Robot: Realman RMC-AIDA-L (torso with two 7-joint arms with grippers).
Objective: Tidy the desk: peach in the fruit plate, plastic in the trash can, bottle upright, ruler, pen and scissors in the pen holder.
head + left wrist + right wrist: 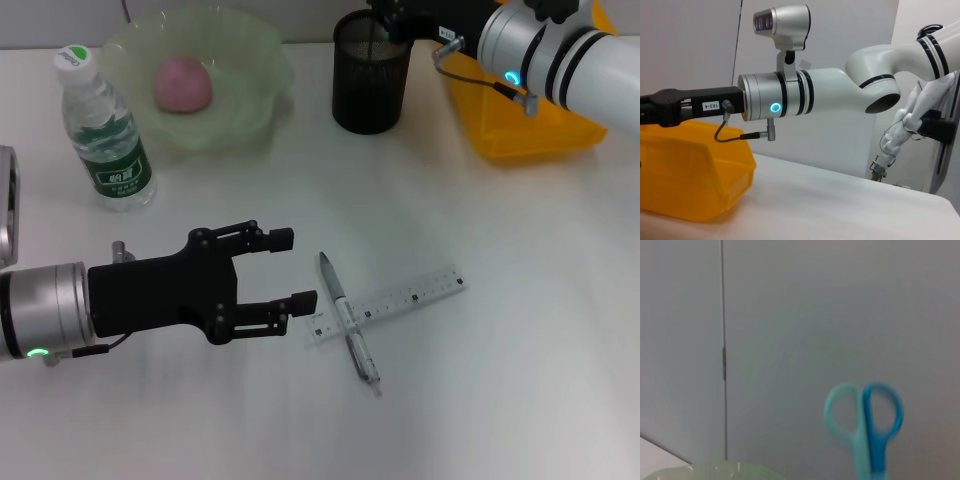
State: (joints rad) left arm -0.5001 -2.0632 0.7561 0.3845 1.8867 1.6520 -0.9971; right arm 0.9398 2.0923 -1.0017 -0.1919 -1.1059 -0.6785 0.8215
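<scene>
While right gripper (385, 25) hangs over holder (370, 85), grasp unseen, scissors (867, 427) could snag its rim; left gripper (295, 270) spread near pen (348, 318).

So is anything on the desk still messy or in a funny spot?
Yes. The pen lies crossed over the ruler on the table, not in the pen holder. The open left gripper hovers beside them.

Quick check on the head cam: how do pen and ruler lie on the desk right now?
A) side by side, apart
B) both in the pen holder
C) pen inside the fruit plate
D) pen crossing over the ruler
D: the pen lies across the clear ruler near its left end, on the desk just ahead of the left gripper, which is open.
</scene>
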